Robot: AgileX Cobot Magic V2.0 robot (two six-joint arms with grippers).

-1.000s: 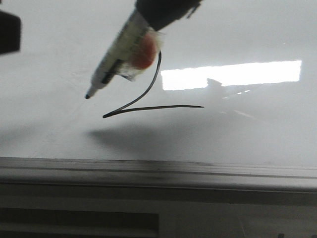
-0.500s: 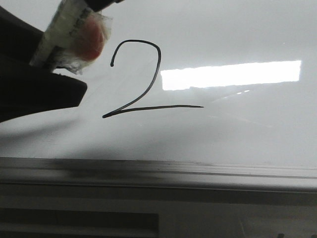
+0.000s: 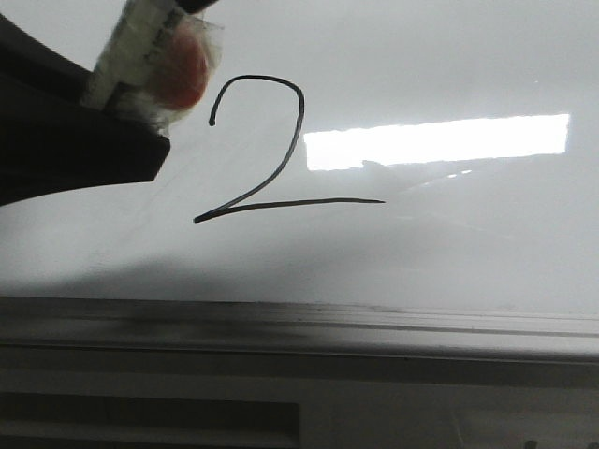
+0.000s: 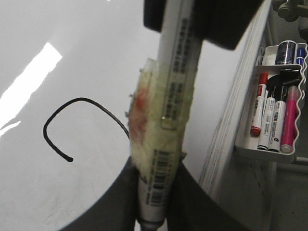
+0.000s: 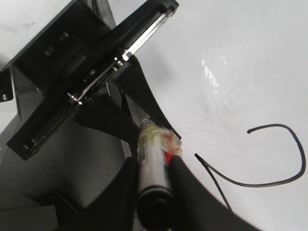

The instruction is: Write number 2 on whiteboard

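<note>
Judging by its closed curve and full base stroke, the number 2 point(image 3: 298, 140) is looking finished on the whiteboard point(image 3: 449, 253). The marker point(image 3: 140, 51) is hanging just beside the 2's top hook, on the side away from the base stroke's far end. Its long axis is slanting, with the tip end pointing away from the digit. The right gripper point(image 5: 154, 192) is clamping its fingers on the barrel's rear. The left gripper point(image 4: 153, 202) is flanking the tip end closely, though I cannot tell whether its fingers are pressing. Both are lying about equally near the 2, so any coming move is probably turning on that shared marker.
</note>
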